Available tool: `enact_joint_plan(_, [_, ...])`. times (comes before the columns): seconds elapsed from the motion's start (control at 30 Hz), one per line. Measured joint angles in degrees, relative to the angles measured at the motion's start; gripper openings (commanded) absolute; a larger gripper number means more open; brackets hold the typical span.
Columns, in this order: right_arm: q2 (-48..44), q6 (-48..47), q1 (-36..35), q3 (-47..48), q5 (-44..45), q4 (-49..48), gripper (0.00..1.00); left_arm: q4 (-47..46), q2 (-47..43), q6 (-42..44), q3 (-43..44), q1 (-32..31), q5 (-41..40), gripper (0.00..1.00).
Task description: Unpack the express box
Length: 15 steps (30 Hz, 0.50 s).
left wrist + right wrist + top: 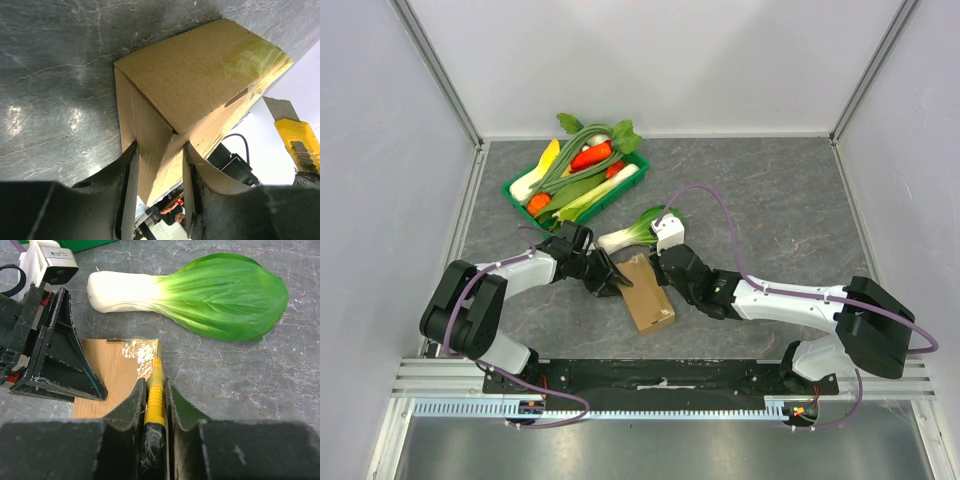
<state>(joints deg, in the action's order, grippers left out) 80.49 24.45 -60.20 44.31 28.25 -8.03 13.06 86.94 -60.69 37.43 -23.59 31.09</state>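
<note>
Left wrist view has the left gripper closed on the express box. Its two dark fingers press in from either side of a lower corner of the brown carton, so the box rises straight out from between them. A strip of glossy clear tape covers the box's far edge. Beside that taped edge, the blade and yellow body of a utility knife come into view. In the right wrist view, the right gripper is clamped on that knife, which lies lengthwise between the jaws. The knife's front end reaches over the taped corner of the box, though whether the blade touches the tape cannot be told. The left gripper's black fingers sit at the opposite side of the same box end. Just past the taped end and clear of the cardboard, a bok choy lies on its side with its white stem toward the left gripper and its green leaf spread away from it. From the top external view, the box lies flat on the grey marbled table, directly between the two grippers. The left one is at its left side and the right one at its far right corner. Farther beyond the box and to its left, well apart from it, stands a green tray piled with vegetables.
</note>
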Motion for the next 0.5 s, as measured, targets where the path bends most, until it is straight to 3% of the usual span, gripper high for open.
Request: enact_joint_plan(0.5, [0.7, 0.17, 0.0, 0.0, -0.33, -0.17, 0.0, -0.39, -0.17, -0.02, -0.28, 0.0, -0.04, 0.16])
